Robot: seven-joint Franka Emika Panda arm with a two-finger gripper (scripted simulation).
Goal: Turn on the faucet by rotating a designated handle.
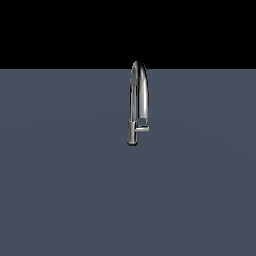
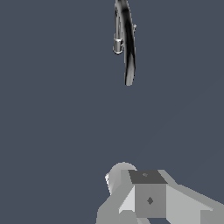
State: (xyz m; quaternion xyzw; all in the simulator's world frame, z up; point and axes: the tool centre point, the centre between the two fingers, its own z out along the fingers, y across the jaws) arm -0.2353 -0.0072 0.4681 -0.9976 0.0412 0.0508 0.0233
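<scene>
Standing faucet [image 1: 138, 90], handle [image 1: 143, 129], well apart from gripper [image 2: 144, 192]

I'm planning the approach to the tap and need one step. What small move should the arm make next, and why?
Probably move the tool toward the tall chrome gooseneck faucet, aiming for the short chrome handle bar that sticks out of its lower body toward the exterior view's right. The wrist view shows a wide stretch of bare grey floor between tool and faucet, so nothing is touched yet.
</scene>
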